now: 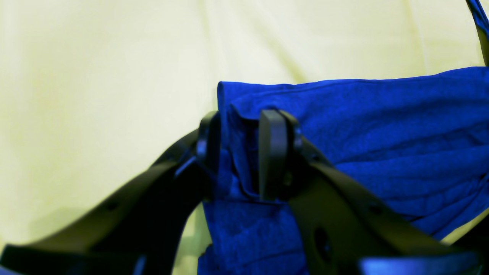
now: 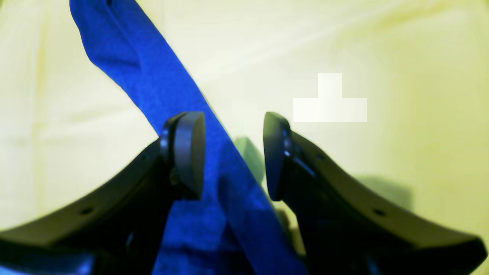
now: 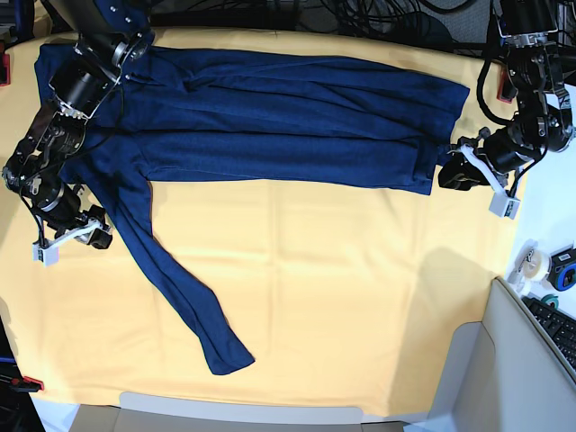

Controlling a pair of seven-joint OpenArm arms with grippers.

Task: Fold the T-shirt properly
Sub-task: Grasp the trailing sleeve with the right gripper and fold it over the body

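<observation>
Left wrist view: the left end effector hovers part open above a bunched corner of the T-shirt; the hem edge runs rightward, with bare yellow table cloth to the left and beyond.

Right wrist view: the right end effector has its jaws apart, well above a diagonal blue sleeve; open cloth lies to the right.

Base view: the T-shirt lies flat across the far half of the table, one sleeve trailing toward the near edge. The near half is open. Small items and a keyboard sit beyond the right edge.
</observation>
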